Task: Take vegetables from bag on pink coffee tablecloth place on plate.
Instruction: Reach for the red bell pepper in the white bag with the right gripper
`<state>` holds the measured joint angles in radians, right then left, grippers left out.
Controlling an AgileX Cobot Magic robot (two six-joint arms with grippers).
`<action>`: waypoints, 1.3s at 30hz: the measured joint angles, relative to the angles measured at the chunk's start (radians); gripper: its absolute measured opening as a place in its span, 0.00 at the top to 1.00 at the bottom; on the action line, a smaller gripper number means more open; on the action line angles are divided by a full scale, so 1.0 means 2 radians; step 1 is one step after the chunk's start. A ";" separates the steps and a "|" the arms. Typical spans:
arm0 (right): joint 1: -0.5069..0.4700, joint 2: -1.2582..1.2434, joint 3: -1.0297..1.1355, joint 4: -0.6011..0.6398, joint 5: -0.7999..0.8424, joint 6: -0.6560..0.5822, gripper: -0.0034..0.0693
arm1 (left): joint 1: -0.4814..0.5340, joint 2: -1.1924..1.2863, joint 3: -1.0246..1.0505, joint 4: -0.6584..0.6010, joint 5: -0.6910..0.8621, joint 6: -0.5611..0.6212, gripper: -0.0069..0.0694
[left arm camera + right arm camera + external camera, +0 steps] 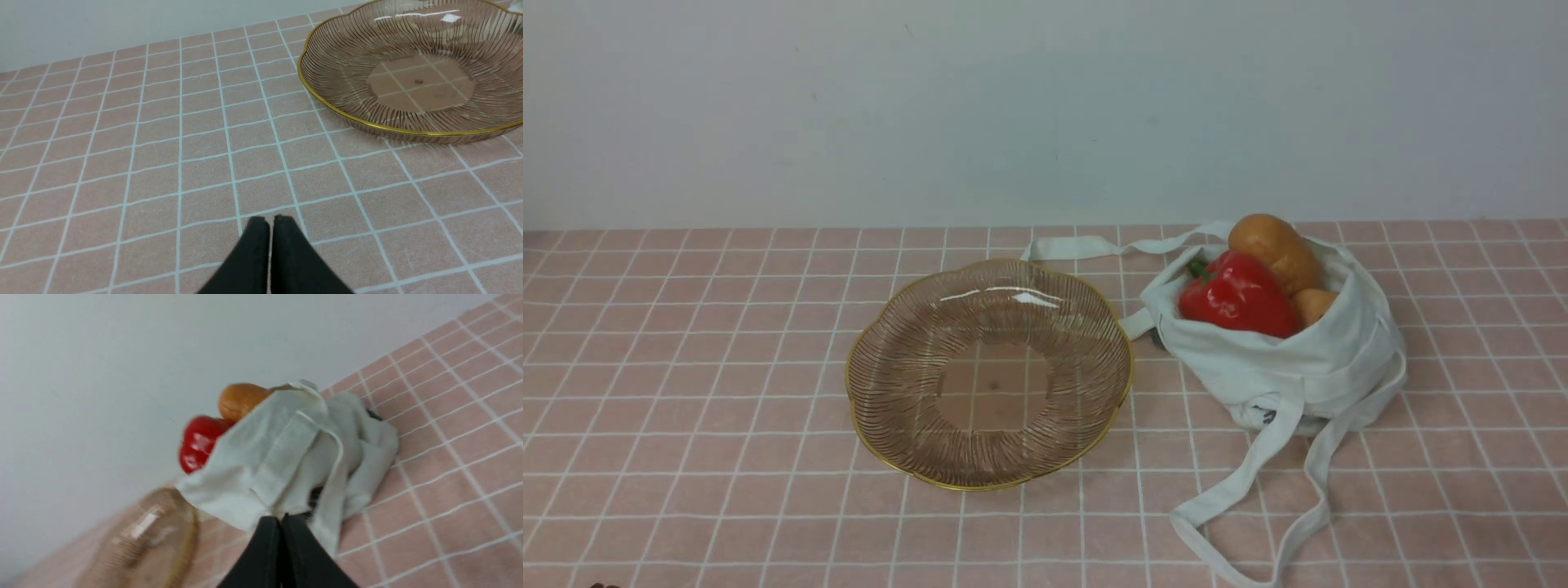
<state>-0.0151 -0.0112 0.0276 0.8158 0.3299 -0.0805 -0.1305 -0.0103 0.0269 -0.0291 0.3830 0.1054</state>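
Background: a plain pale wall (1045, 98) rises behind the work surface.
Surface: the pink coffee tablecloth (686, 367), gridded with thin white lines, fills the whole foreground.
Plate: the plate (882, 359) sits near the middle of the cloth, and the grid shows through its clear centre.
Bag: the bag (1307, 367) slumps just right of the plate with its mouth rolled down and open upward. Whether its cloth touches the gold rim cannot be told.
In the bag: the red bell pepper (1237, 296) lies at the side of the opening nearest the plate, with its green stem (1197, 268) pointing toward the wall. The upper potato-like lump (1272, 249) leans on the pepper and pokes above the bag's edge. The lower potato-like lump (1313, 304) is wedged between the pepper and the cloth, mostly hidden.
In the way: the far strap (1086, 245) lies flat, ending just beside the plate's far rim. The near strap (1258, 465) trails in a loop toward the front edge.
Left gripper: the left gripper (269, 222) is clenched on nothing, above bare cloth and apart from the plate.
Right gripper: the right gripper (281, 517) has its fingers pressed together and holds nothing. It points toward the bag.
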 joint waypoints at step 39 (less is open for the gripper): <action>0.000 0.496 -0.367 0.056 0.272 -0.263 0.96 | 0.000 0.000 0.000 0.000 0.000 0.000 0.92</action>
<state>-0.0151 0.9807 -0.7072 0.9281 0.8748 -0.6073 -0.1305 -0.0103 0.0269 -0.0282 0.3830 0.1054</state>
